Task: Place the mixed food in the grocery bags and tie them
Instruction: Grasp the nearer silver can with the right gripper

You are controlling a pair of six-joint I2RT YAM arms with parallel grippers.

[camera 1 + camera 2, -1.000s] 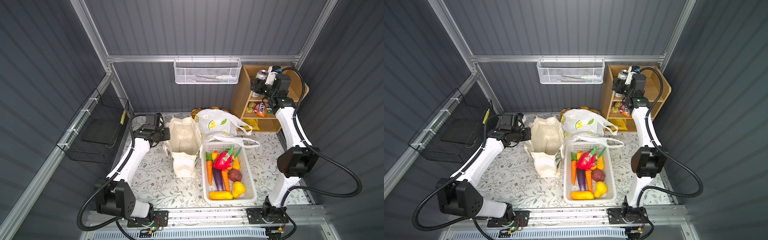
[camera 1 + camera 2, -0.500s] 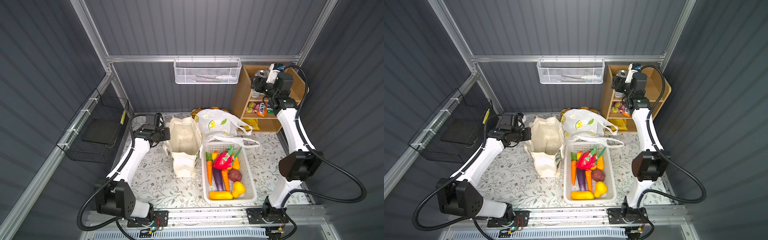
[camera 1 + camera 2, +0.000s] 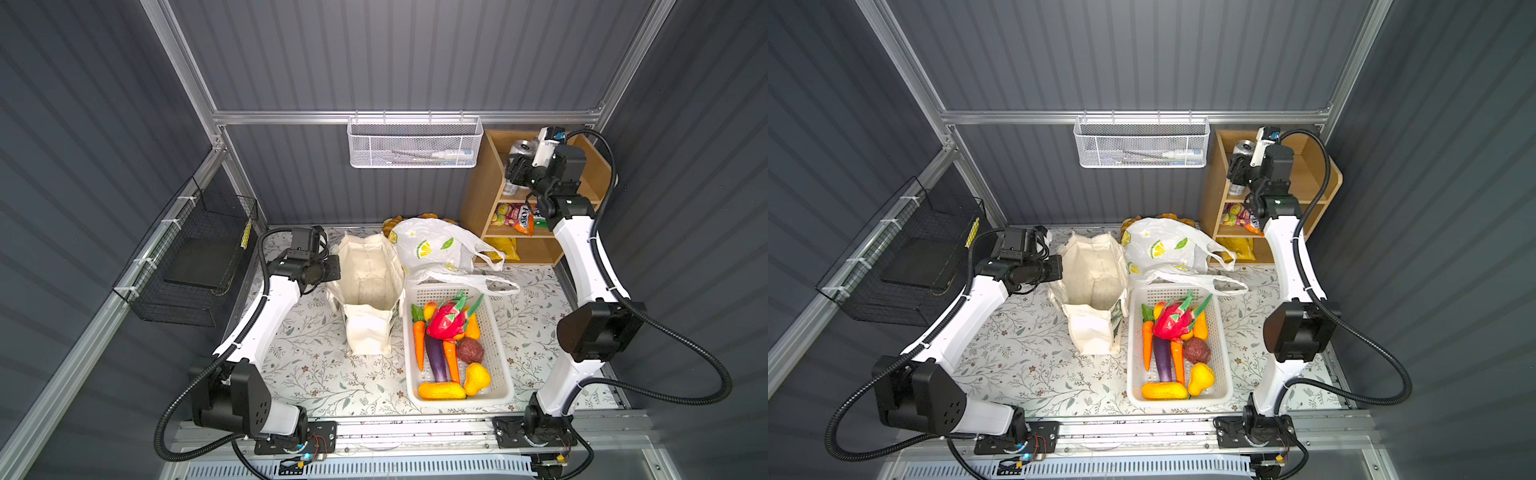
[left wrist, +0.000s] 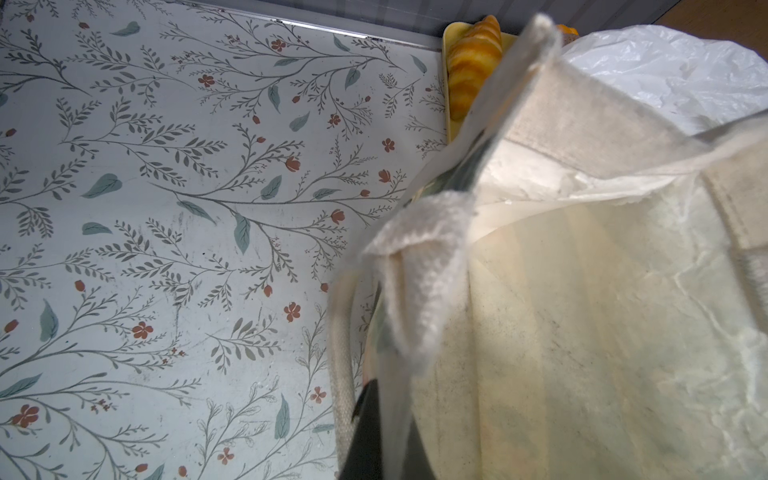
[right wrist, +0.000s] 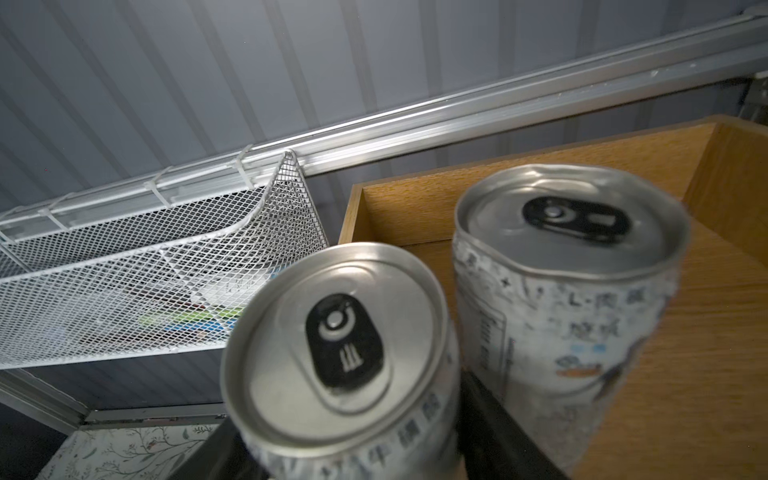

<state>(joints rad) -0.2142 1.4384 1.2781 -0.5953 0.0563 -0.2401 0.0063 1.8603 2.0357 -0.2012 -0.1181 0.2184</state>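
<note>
White links, black joints, corrugated black cables: left arm [image 3: 266, 320], right arm [image 3: 582, 257].

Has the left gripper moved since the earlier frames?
No. The left gripper stays clamped on the cream canvas tote, same offset from the black wire wall basket.

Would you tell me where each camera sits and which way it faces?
Top views: high over the arms' bases, looking down on the table; both whole arms show, left gripper at the canvas tote, right gripper in the wooden shelf.
Left wrist: on the left arm, looking past the tote's rim to the table; two fingers show.
Right wrist: on the right arm, facing the shelf's top compartment; dark fingers flank the near can.
Shared: tote in left wrist and top views; shelf and mesh basket in right wrist and top views.
</note>
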